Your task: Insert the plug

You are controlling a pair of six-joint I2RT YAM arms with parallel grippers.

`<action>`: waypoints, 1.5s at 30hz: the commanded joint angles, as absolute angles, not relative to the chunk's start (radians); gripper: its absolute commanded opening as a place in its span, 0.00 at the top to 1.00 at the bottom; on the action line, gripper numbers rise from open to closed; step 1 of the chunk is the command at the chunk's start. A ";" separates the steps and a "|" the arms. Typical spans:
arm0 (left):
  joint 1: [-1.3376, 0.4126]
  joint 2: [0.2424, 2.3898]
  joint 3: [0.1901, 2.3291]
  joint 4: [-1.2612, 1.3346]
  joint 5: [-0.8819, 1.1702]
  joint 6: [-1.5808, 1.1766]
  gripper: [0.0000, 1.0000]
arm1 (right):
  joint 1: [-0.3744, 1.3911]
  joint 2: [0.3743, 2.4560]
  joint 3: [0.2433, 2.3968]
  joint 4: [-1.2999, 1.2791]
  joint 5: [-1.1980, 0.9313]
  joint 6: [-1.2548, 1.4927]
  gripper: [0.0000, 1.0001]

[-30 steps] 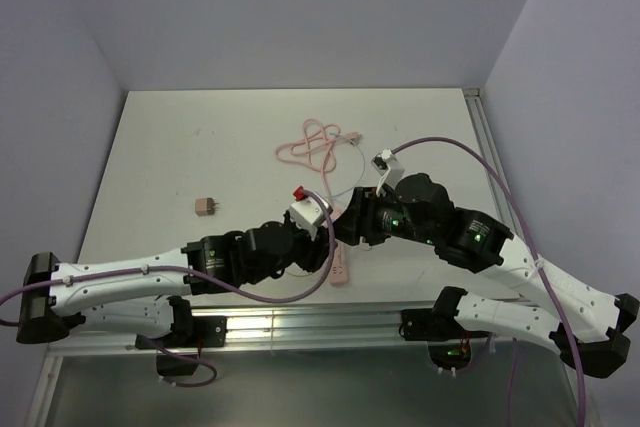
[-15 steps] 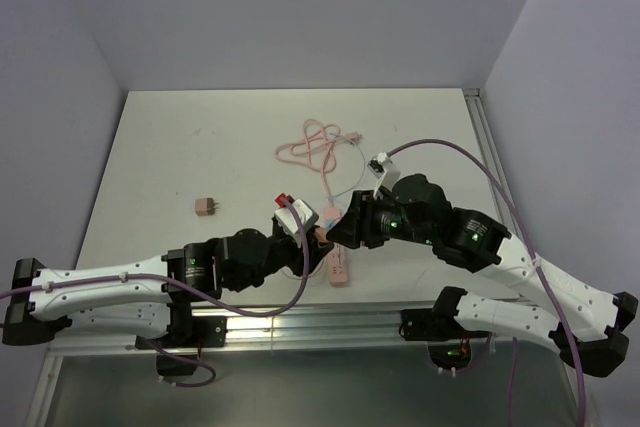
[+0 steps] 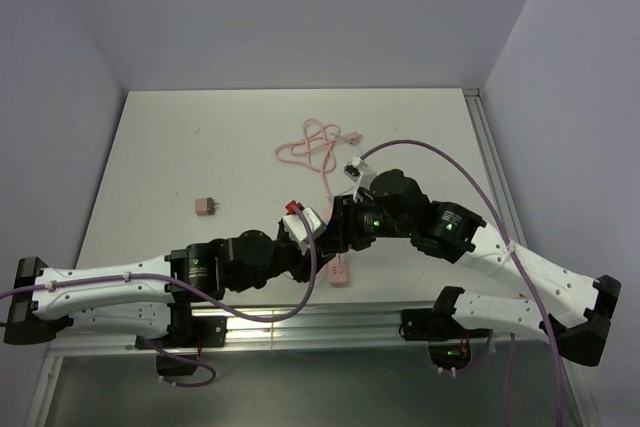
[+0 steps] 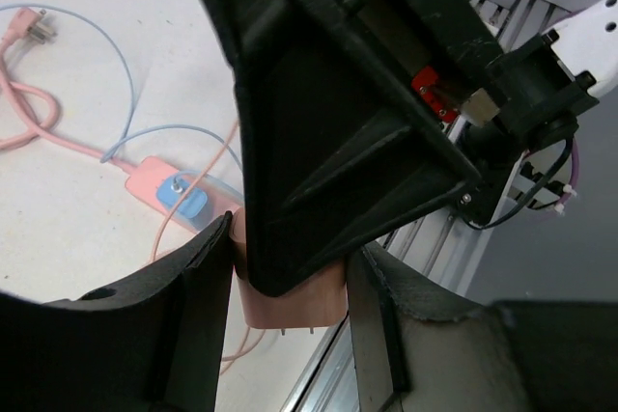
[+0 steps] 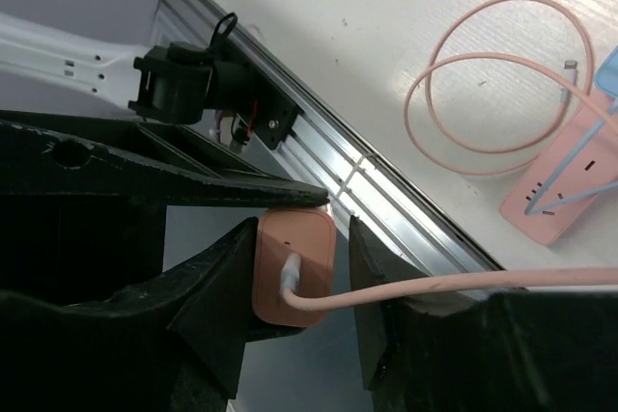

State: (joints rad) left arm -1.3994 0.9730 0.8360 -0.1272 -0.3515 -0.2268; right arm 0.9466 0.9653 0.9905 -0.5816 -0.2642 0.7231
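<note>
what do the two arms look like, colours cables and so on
The left arm and right arm match: white links near the bases, bulky black joints toward the wrists. A purple cable loops along each. Small green lights glow on the right arm's joints. The jaws are black and angular.

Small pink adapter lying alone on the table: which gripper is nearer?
Left. The left gripper is right of the adapter; the right gripper is farther right, both around one pink charger.

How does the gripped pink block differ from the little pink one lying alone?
The charger block is held up by the left gripper; the lone plug lies on the table. The charger block has a pink cable plugged in; the lone plug has none. Both are pink.
</note>
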 commanded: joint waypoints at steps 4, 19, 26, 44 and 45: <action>-1.405 0.973 0.887 -0.069 -0.307 -0.198 1.00 | 0.959 0.976 0.973 -0.555 -0.319 0.675 0.73; -1.405 0.643 0.712 -0.069 -0.687 -0.531 0.14 | 0.723 1.184 1.461 -0.620 0.130 0.421 1.00; -1.405 0.600 0.701 -0.176 -0.673 -0.635 0.18 | 0.626 1.338 1.883 -0.525 0.503 0.114 1.00; -1.405 0.751 0.707 -0.299 -0.715 -0.877 0.23 | 0.643 1.250 1.196 -0.496 0.241 0.228 1.00; -1.405 0.765 0.713 -0.322 -0.713 -0.921 0.24 | 0.655 1.238 1.160 -0.491 0.250 0.254 1.00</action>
State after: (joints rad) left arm -1.4021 0.7269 0.6525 -0.2470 -0.6975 -0.8036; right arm 0.6323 1.2800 1.2404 -0.4862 0.3347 0.1673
